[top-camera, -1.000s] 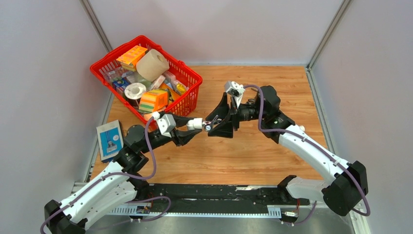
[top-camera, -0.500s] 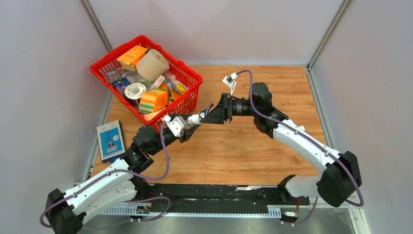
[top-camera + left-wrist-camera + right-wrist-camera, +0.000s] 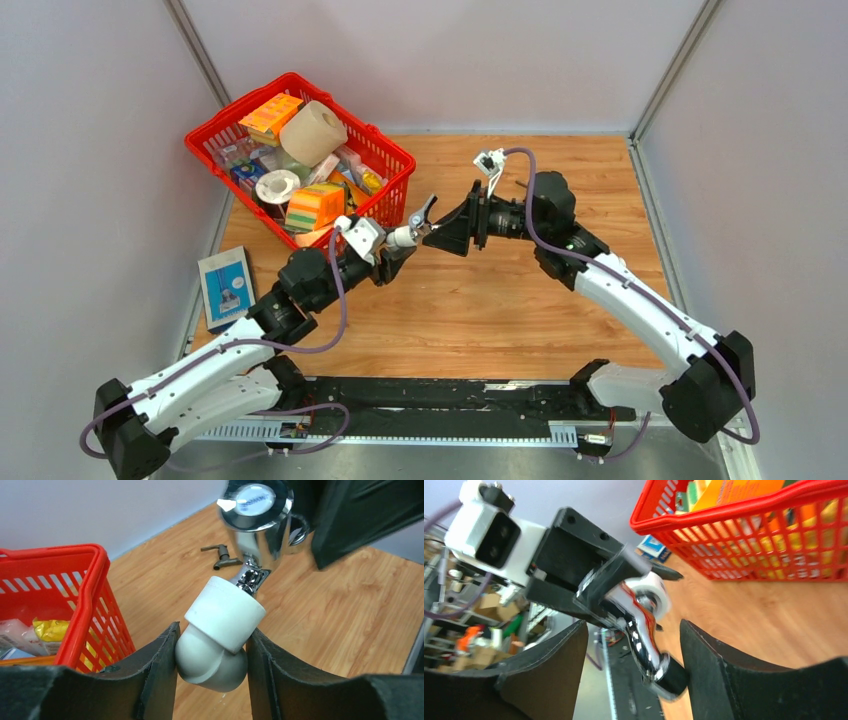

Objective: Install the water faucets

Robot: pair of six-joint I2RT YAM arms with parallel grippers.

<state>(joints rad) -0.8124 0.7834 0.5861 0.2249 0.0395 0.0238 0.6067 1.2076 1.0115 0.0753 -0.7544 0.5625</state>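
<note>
The silver tap (image 3: 255, 525) is up in the air above the bench (image 3: 520, 310), just beside the near corner of the red basket (image 3: 395, 160). Its threaded end sits in the mouth of a white elbow fitting (image 3: 220, 630), and its capped top points away from that fitting.

The left pincer (image 3: 211, 636) is clamped on the rounded bend of the fitting, one finger pressed to each side. The left arm runs from its base at the near left corner diagonally up to the middle of the bench, wrist tilted toward the basket.

The right pincer (image 3: 633, 630) faces it head-on, its fingers spread wide on either side of the tap. The spout's dark tip is close against one finger (image 3: 724, 680); whether it touches I cannot tell. The other finger is well apart. The right arm rises from the near right corner, bends at the elbow by the far side, and its forearm points left.

The dark grey tap (image 3: 220, 556) lies on its side on the bench beyond the two pincers, apart from both.

A small blue and white box (image 3: 225, 288) lies at the left edge of the bench.
</note>
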